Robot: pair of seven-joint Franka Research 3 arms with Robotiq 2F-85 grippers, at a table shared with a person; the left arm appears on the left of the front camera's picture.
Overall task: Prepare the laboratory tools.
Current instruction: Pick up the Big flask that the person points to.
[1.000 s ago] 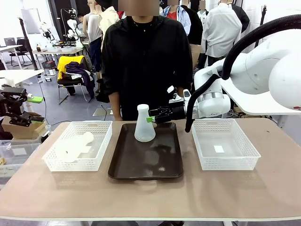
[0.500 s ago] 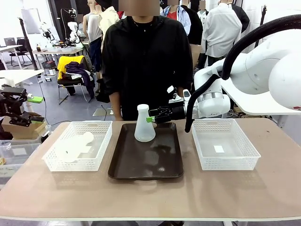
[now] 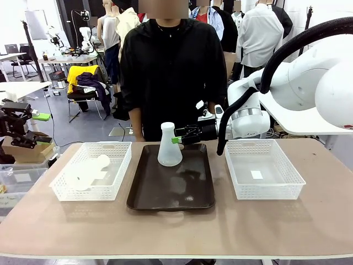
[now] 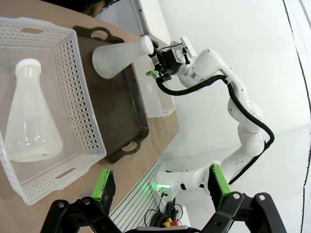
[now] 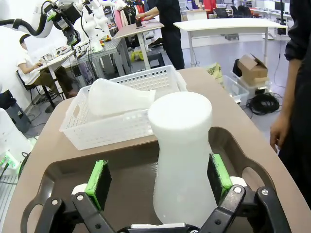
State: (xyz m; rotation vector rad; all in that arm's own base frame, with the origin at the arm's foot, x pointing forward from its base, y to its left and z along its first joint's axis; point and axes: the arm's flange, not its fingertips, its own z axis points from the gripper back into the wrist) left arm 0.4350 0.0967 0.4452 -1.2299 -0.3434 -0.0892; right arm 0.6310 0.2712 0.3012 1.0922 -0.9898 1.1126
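Note:
One frosted-white conical flask [image 3: 169, 149] stands upright at the far end of the dark brown tray [image 3: 171, 193]. My right gripper [image 3: 177, 139] reaches in from the right at its neck. In the right wrist view the gripper [image 5: 160, 177] is open with this flask [image 5: 184, 165] between its green pads [image 5: 99, 182], closer to the right pad. A second flask [image 3: 88, 171] lies on its side in the left white basket [image 3: 118, 165]. From off the table's left side, the left wrist view looks over that flask [image 4: 29, 121], past my open and empty left gripper [image 4: 160, 187].
A person in black stands at the far edge behind the tray, one hand [image 5: 277, 131] hanging by the table. A second white lattice basket [image 3: 265, 187] sits right of the tray with a small white slip inside. The right arm's black cable arcs above it.

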